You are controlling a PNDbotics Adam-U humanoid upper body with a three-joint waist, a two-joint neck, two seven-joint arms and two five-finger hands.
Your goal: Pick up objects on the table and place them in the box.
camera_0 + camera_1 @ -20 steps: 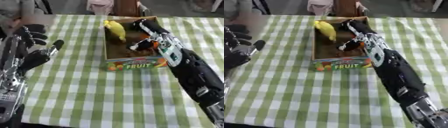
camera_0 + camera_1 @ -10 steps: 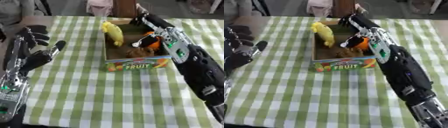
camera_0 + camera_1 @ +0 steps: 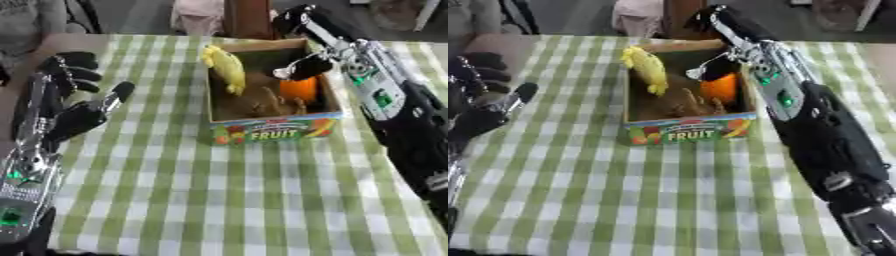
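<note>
Lifted now, the right hand [image 3: 308, 30] has come up out of the cardboard box, where a second ago it lay low among the fruit; it hangs over the box's far right corner, thumb pointing left above the orange, fingers fairly straight and holding nothing.

From where I stand, the biggest thing is the table under its green-and-white checked cloth [image 3: 227, 200], which fills nearly everything in sight. The black and silver right arm [image 3: 815, 125] runs up the right side from the near corner to the box. The left hand [image 3: 66, 112] rests over the table's left edge, palm toward the camera, fingers spread and roughly level, well apart from the box and holding nothing.

The open brown cardboard fruit box [image 3: 271, 131], with a bright printed front reading FRUIT, sits on the cloth toward the far middle. Inside it a yellow banana-shaped fruit [image 3: 226, 69] leans along the left wall, a round orange fruit [image 3: 298, 89] sits against the right wall just under the thumb, and a brownish lump [image 3: 262, 102] that I cannot make out lies between them.
</note>
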